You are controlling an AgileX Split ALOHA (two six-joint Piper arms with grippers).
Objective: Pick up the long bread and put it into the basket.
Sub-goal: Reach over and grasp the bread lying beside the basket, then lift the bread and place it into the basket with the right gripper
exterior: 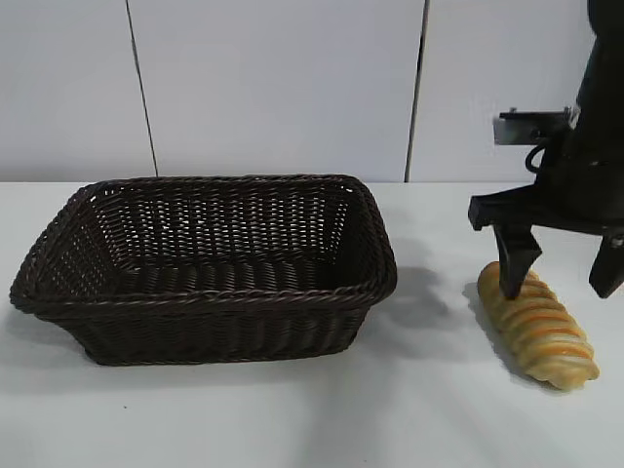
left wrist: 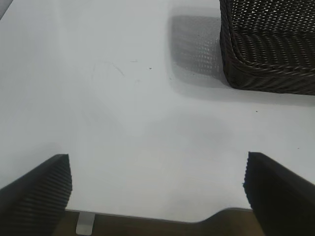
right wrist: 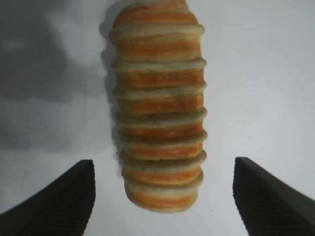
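The long bread [exterior: 538,330], golden-yellow with orange-brown stripes, lies on the white table to the right of the basket [exterior: 205,263]. The dark brown wicker basket stands empty at the left-middle. My right gripper [exterior: 562,278] is open and hangs just above the bread's far end, with one finger on each side of it. In the right wrist view the bread [right wrist: 160,113] lies lengthwise between the open fingers of the right gripper [right wrist: 163,164], and neither finger touches it. My left gripper [left wrist: 157,158] is open and empty over bare table. A corner of the basket [left wrist: 270,44] shows beyond it.
The white table [exterior: 292,419] runs back to a pale panelled wall [exterior: 273,88]. The table's front edge [left wrist: 147,219] shows in the left wrist view. The left arm does not show in the exterior view.
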